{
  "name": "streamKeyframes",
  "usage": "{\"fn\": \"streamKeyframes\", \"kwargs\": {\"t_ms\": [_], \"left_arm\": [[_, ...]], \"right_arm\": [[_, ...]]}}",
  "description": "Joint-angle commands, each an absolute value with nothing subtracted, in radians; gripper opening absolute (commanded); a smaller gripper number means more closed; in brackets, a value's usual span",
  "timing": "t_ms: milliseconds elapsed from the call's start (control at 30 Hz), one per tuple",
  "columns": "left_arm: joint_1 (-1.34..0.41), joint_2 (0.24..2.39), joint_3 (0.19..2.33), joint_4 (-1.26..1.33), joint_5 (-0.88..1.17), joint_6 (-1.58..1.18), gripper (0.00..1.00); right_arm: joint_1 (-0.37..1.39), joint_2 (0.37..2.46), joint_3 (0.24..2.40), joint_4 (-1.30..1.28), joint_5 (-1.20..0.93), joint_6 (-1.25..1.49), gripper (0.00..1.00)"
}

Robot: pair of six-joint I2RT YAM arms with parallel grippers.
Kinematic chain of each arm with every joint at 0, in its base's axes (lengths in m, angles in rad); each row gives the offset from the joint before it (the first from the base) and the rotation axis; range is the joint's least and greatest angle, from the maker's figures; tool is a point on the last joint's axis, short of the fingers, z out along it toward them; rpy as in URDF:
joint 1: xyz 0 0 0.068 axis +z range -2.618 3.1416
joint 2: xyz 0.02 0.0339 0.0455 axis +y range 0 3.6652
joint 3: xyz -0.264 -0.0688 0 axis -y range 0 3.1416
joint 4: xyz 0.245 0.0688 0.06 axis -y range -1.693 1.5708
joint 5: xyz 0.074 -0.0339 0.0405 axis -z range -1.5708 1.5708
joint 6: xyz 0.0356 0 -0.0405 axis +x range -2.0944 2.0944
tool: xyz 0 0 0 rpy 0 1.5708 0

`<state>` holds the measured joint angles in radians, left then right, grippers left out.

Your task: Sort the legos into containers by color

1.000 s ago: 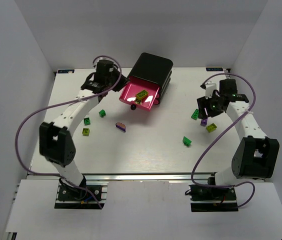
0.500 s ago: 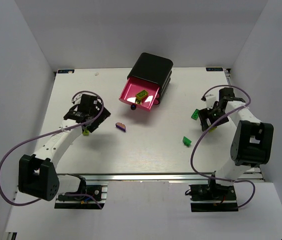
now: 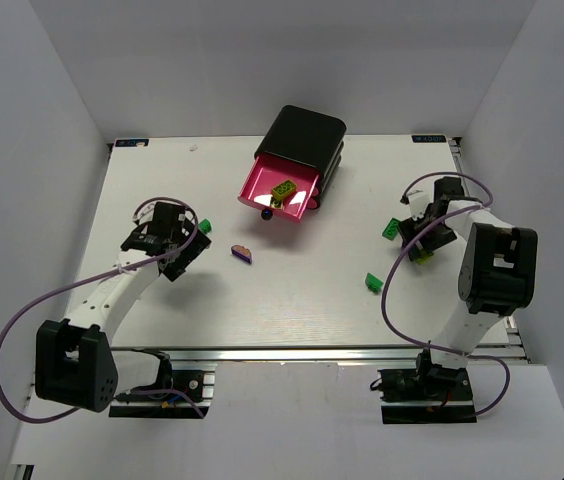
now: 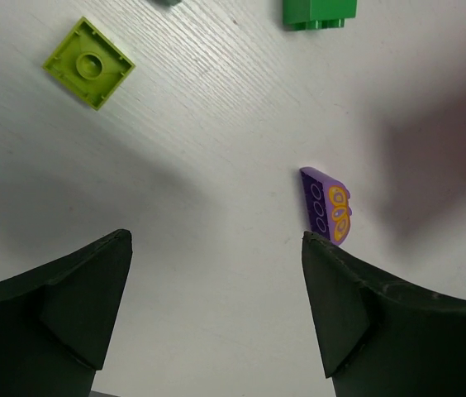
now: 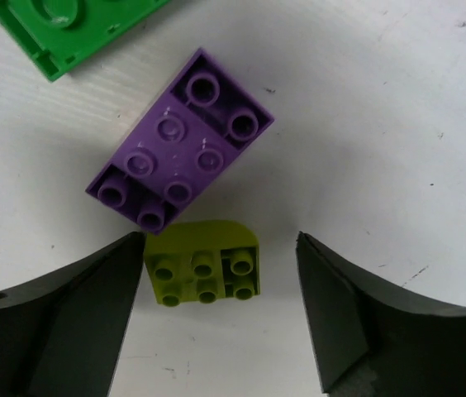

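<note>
Nearest on the bench (image 3: 292, 320) lies one green brick (image 3: 373, 282). Behind it the left pincer (image 4: 216, 248) hangs wide open and empty, with a curved purple brick (image 4: 329, 203) just ahead of one finger and a lime plate (image 4: 89, 63) farther off. One second ago it was up beside the drawer (image 3: 260, 183). The right pincer (image 5: 218, 240), open too, stands around a lime brick (image 5: 204, 273) without squeezing it, a purple brick (image 5: 182, 161) just beyond; its arm is folded steeply. Farthest, the open drawer holds a lime piece (image 3: 283, 189).

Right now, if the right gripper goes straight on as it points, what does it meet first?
Probably the yellow-green brick, which lies inside the open right gripper, then the table beneath; how far off is unclear.
</note>
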<state>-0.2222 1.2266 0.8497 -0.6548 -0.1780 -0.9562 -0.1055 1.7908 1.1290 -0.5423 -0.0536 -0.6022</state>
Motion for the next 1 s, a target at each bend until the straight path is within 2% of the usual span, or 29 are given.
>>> {"fn": "streamKeyframes", "kwargs": {"t_ms": [0,33,167,300,433,633,833,967], "left_arm": [[-0.202,1.198,0.848,-0.663,-0.209,-0.94,0.93],[-0.202,1.195,0.848,-0.67,-0.212,-0.934,0.94],[-0.184,1.189,0.844,-0.68,-0.219,-0.925,0.94],[-0.166,1.181,0.835,-0.683,-0.219,-0.923,0.94],[-0.157,1.173,0.821,-0.683,-0.215,-0.923,0.94],[-0.147,1.177,0.81,-0.692,-0.209,-0.899,0.94],[-0.129,1.184,0.807,-0.686,-0.199,-0.884,0.94],[-0.12,1.17,0.805,-0.687,-0.198,-0.885,0.94]], "right_arm": [[-0.112,1.819,1.15,-0.505,-0.061,-0.623,0.77],[-0.112,1.819,1.152,-0.509,-0.066,-0.621,0.75],[-0.121,1.803,1.157,-0.547,-0.084,-0.62,0.47],[-0.13,1.726,1.157,-0.612,-0.132,-0.638,0.33],[-0.129,1.661,1.183,-0.669,-0.208,-0.647,0.29],[-0.069,1.637,1.448,-0.785,-0.469,-0.608,0.26],[0.126,1.778,1.802,-0.802,-0.597,-0.555,0.26],[0.239,1.954,2.055,-0.859,-0.63,-0.519,0.27]]}}
